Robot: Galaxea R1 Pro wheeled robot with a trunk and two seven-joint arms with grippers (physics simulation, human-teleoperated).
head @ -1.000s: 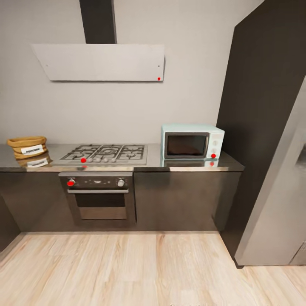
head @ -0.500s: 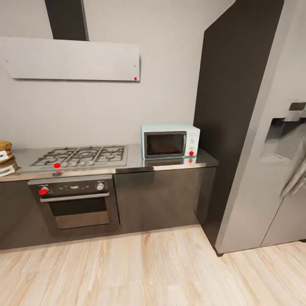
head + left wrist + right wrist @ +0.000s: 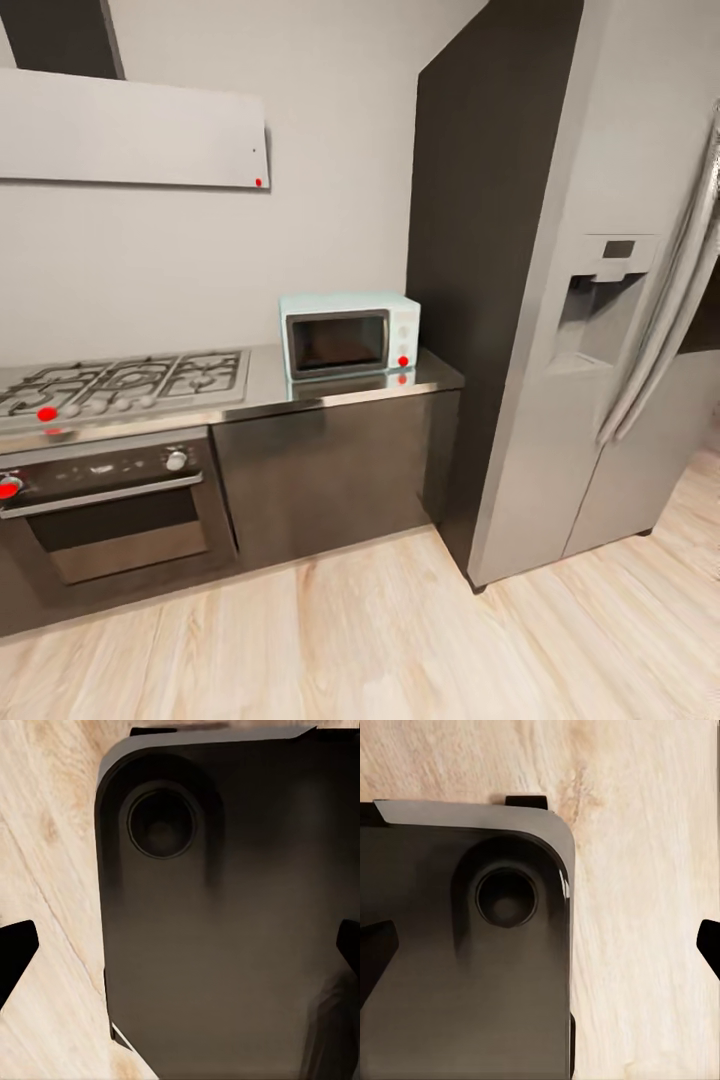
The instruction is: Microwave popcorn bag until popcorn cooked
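Two wrist views: left hand (image 3: pixel 180 949) and right hand (image 3: pixel 540 945) both spread wide, holding nothing, above dark robot base (image 3: pixel 225 930) and wooden floor (image 3: pixel 645 907). Head view: microwave (image 3: pixel 350 335) on counter (image 3: pixel 340 392), door closed, beside hob (image 3: pixel 120 380), near fridge (image 3: pixel 600 330).

Base (image 3: pixel 225 945): we see a dark, near-black flat panel with rounded corners and a thin pale edge.
Recess (image 3: pixel 160 823): a round sunken socket near one corner.
Fingertips (image 3: pixel 15 949): black, pointed wedges at our wrist views' sides.
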